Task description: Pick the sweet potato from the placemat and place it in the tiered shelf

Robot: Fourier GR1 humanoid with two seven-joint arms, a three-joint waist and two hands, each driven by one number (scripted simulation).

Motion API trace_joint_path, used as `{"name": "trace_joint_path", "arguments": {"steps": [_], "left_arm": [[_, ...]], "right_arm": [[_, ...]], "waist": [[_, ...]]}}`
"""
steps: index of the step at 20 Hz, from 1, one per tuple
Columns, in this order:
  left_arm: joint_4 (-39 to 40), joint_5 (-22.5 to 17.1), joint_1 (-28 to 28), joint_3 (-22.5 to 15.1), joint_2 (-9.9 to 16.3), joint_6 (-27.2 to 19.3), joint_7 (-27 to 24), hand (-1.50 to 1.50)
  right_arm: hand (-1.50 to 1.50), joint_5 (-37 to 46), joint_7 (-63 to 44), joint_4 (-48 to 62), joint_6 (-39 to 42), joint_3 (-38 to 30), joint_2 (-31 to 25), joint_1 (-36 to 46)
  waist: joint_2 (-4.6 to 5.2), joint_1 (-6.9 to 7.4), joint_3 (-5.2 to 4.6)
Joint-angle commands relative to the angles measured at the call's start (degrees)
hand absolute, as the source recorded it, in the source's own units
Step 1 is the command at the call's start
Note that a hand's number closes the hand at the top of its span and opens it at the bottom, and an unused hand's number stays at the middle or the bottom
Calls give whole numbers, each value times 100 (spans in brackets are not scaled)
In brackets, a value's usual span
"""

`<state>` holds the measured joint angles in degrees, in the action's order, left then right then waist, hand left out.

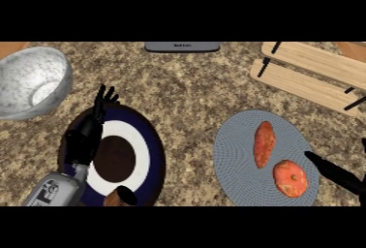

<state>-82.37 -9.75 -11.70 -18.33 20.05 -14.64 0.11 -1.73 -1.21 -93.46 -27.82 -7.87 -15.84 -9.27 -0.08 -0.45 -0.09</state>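
On the placemat lie the sweet potato and, near it, an orange fruit. The right hand at the placemat's right edge holds nothing, fingers straight. The left hand, well left of the placemat, is spread

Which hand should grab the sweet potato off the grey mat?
Right. The right hand is at the edge of the round grey placemat, beside the elongated orange sweet potato. The left hand rests over the blue-and-white plate, across the counter.

The speckled counter bears a placemat, plate, bowl and tiered shelf.
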Motion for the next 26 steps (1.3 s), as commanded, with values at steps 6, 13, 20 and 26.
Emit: {"name": "trace_joint_path", "arguments": {"steps": [6, 13, 20, 26], "left_arm": [[127, 40, 53, 196, -9, 200, -81, 0], [-10, 198, -211, 22, -203, 76, 198, 0], [418, 257, 9, 215, -283, 347, -369, 0], [-181, 510, 218, 187, -430, 172, 87, 0]], "right_arm": [[-150, 991, -3157, -1613, 619, 736, -1260, 159], [-150, 1054, -5295, -2182, 2234, 1354, -2487, 721], [-150, 1304, -7303, -2403, 2739, 1932, -2209, 2102], [-150, 1849, -7125, -2137, 2683, 2137, -1651, 2069]], "waist": [[5, 28, -7], [0, 69, -15], [18, 102, -2], [0, 84, 7]]}}
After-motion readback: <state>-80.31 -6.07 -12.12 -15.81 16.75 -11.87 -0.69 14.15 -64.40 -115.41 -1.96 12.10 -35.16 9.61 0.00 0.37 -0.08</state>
